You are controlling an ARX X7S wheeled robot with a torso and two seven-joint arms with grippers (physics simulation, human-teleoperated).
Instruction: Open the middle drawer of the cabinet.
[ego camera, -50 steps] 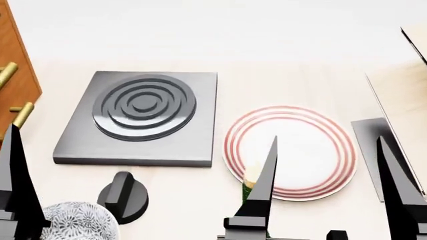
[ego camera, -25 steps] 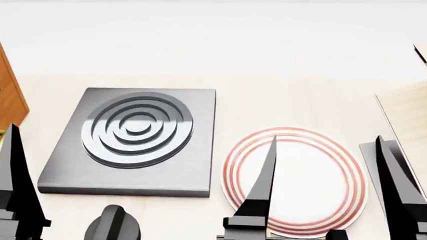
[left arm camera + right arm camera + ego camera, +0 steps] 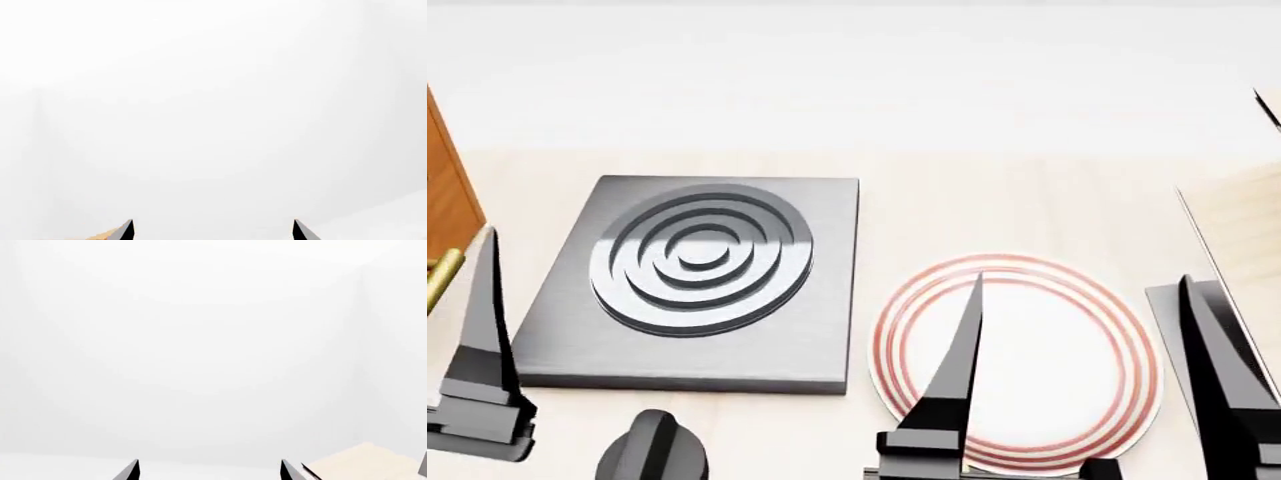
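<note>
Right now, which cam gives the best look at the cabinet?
Head view, and only barely: the cabinet is an orange-brown sliver at the frame's left edge, with a brass handle end below it. Left wrist view catches only a small orange patch at its frame edge, which may be it; right wrist view shows none.

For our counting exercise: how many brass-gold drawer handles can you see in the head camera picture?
1. A single brass-gold handle shows at the picture's left edge, below the cabinet corner and cut off by the frame. The cabinet's other handles lie out of view, so more exist unseen.
</note>
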